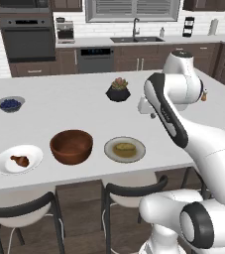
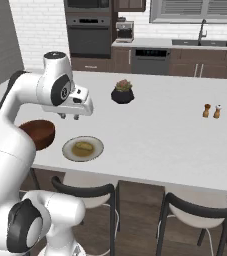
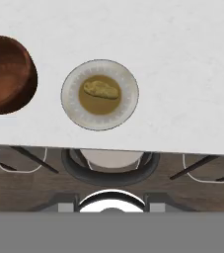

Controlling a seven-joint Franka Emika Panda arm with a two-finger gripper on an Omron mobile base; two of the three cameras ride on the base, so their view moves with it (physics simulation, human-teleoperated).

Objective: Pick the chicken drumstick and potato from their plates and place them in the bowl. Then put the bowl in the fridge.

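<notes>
Hovering above the grey-rimmed plate (image 2: 83,149), the gripper (image 2: 68,117) holds nothing; whether its jaws stand apart I cannot tell. Step 1 looks pending: descend onto the potato (image 3: 101,90), bowl (image 1: 71,146) left.

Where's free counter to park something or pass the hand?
Free: the counter from the potato's plate across to the salt and pepper shakers, and between blueberry bowl and plant pot. Crowded: the front row, drumstick plate, wooden bowl, potato's plate.

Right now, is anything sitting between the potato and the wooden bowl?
Nothing visible. The potato lies on its grey-rimmed plate, with only bare counter between that plate and the bowl beside it.
</notes>
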